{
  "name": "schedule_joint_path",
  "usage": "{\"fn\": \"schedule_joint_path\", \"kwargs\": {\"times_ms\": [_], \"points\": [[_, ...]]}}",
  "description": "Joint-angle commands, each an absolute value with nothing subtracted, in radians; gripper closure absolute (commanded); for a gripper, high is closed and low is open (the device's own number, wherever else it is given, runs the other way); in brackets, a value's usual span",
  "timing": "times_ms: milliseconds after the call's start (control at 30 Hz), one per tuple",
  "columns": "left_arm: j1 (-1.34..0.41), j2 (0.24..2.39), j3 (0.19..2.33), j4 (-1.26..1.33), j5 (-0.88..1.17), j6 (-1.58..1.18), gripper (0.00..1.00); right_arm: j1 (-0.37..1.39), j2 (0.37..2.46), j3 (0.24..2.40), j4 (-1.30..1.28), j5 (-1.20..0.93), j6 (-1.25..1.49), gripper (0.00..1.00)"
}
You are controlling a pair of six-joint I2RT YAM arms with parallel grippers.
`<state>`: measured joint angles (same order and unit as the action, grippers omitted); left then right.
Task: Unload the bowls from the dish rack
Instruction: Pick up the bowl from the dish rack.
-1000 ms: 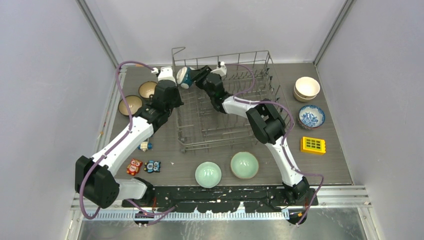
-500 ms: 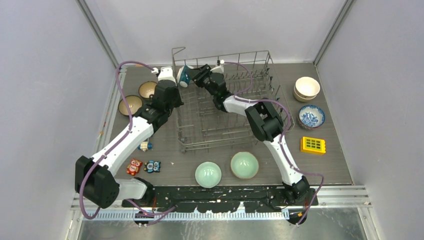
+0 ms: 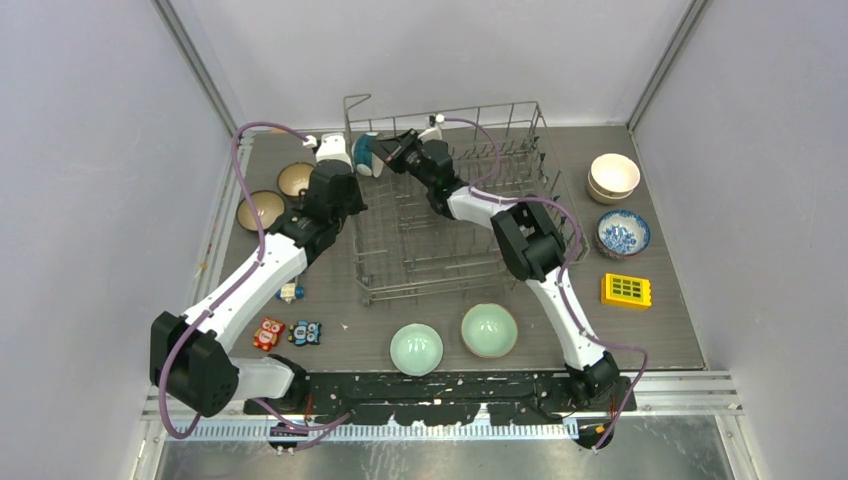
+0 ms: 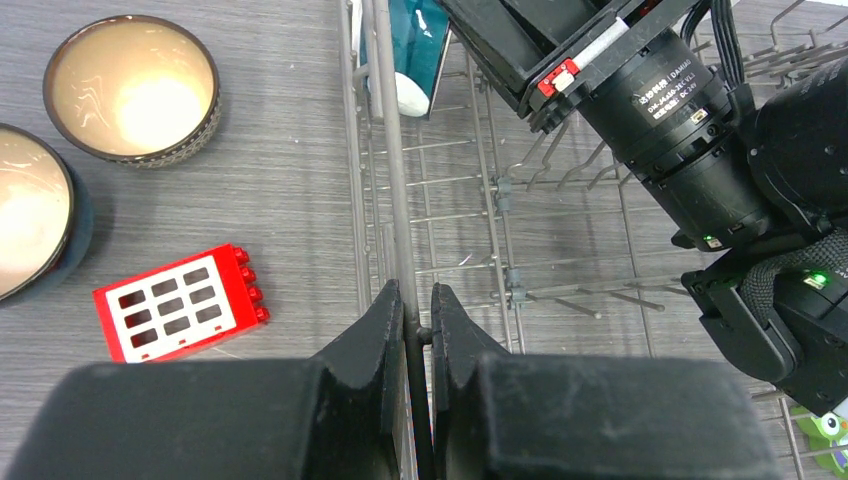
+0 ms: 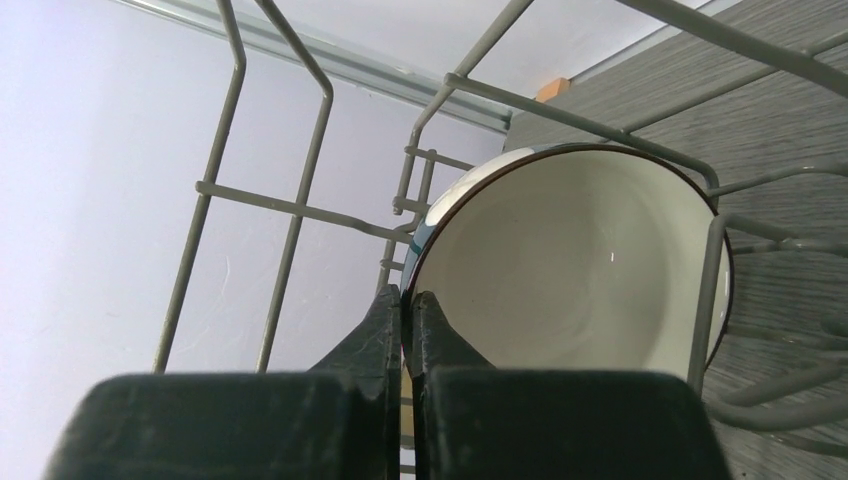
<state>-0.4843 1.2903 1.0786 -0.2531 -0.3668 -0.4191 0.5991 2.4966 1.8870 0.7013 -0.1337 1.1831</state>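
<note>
Dish rack (image 3: 440, 285) mid-table holds a teal bowl (image 3: 366, 153), on edge in the far-left corner w/ rack wires crossing it. R gripper (image 5: 407, 300) is clamped on its rim. L gripper (image 4: 415, 300) is clamped on the rack's left rail. Outside the rack: brown bowls (image 3: 296, 179) far left, mint bowls (image 3: 416, 349) near, cream stack (image 3: 613, 176) & blue-white bowl (image 3: 623, 235) right, yellow block (image 3: 626, 290) beside.

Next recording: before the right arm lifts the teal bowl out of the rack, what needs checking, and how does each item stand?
1. Right gripper shut on the teal bowl at its rim: ok.
2. Left gripper clamped on the dish rack side wire: ok.
3. Bowl's way out free of rack wires: not ok, one wire crosses its front.
4. Depth of the grip on the rim: cannot tell.
</note>
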Motion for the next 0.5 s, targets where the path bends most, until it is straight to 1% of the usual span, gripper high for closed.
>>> {"fn": "schedule_joint_path", "kwargs": {"times_ms": [0,233,467], "points": [[-0.509,1.31,1.064,-0.334,-0.261,-0.452,1.0,0.576,2.448,1.926,0.752,-0.164,1.192,0.99],[-0.507,1.31,1.077,-0.34,-0.282,-0.449,1.0,0.531,2.367,1.925,0.752,-0.204,1.187,0.99],[-0.501,1.304,1.094,-0.347,-0.307,-0.435,1.0,0.486,2.24,1.93,0.715,-0.226,1.16,0.99]]}}
